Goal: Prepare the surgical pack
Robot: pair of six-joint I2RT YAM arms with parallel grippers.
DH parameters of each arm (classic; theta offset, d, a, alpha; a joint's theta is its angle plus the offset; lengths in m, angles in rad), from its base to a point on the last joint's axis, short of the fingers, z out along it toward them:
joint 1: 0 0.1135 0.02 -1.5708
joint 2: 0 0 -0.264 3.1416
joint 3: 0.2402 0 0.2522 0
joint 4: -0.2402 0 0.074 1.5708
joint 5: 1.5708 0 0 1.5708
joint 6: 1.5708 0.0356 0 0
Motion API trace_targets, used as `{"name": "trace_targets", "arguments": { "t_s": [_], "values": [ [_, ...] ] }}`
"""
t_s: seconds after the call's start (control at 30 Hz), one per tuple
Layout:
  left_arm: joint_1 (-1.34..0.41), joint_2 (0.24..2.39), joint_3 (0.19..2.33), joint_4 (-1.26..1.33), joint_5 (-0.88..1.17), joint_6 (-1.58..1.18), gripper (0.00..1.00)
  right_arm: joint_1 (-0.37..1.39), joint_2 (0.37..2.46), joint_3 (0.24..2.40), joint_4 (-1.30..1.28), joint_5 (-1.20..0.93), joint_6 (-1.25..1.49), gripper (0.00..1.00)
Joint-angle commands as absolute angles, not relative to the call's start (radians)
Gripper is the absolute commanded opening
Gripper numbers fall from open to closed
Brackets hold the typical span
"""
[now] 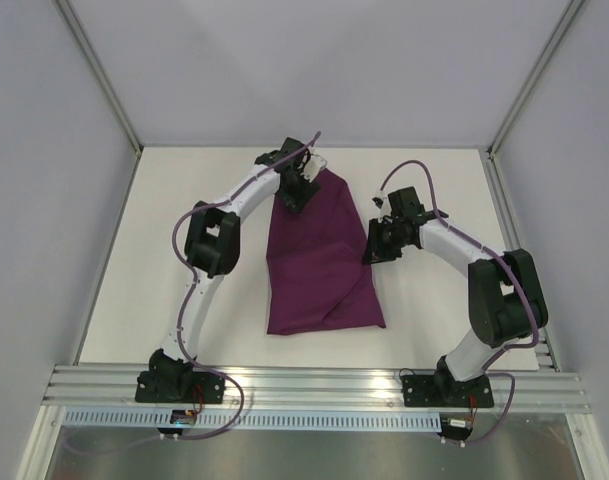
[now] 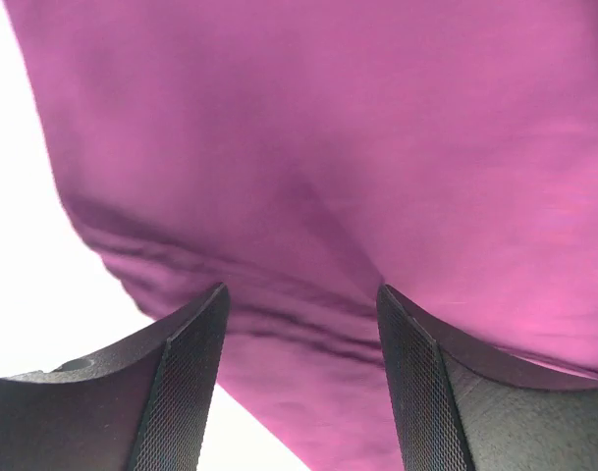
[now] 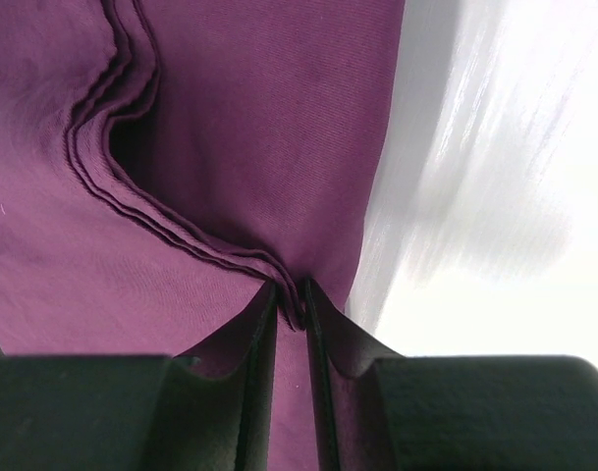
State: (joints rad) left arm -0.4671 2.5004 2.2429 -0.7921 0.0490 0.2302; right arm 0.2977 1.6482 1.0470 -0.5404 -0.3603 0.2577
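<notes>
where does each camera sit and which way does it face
Top external: above and behind the bases, looking down on table, purple cloth, left arm, right arm.
Left wrist: on left wrist, facing cloth past open left gripper.
Right wrist: on right wrist, facing right gripper shut on cloth's layered edge.
Shared: all three see the cloth.

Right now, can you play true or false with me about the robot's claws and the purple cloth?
1. The right claw is pinching the edge of the purple cloth. True.
2. The left claw is squeezed shut. False: its fingers stand apart, open over the cloth.
3. The cloth lies on a white table. True.
4. A shiny tray sits on top of the cloth. False: nothing shows on top of it, only folds and wrinkles.
</notes>
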Motion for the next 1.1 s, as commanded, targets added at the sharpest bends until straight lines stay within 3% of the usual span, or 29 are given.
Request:
{"name": "trace_targets", "arguments": {
  "t_s": [0.0,0.8,0.9,0.93,1.03,1.07],
  "values": [
    [-0.456,2.526,2.257,-0.842,-0.060,0.229,0.71,0.296,1.641,1.039,-0.526,-0.360,0.268,0.19],
    [-0.387,2.531,2.298,-0.897,-0.060,0.268,0.73,0.296,1.631,1.031,-0.543,-0.350,0.250,0.16],
    [-0.373,2.545,2.325,-0.919,-0.054,0.265,0.42,0.296,1.631,1.029,-0.543,-0.348,0.250,0.15],
    [-0.367,2.542,2.322,-0.914,-0.045,0.259,0.19,0.296,1.634,1.028,-0.543,-0.348,0.249,0.15],
    [-0.365,2.525,2.309,-0.878,-0.029,0.282,0.00,0.296,1.640,1.028,-0.540,-0.348,0.250,0.12],
    [-0.365,2.520,2.306,-0.862,-0.025,0.287,0.00,0.298,1.643,1.028,-0.538,-0.348,0.252,0.11]
  ]
}}
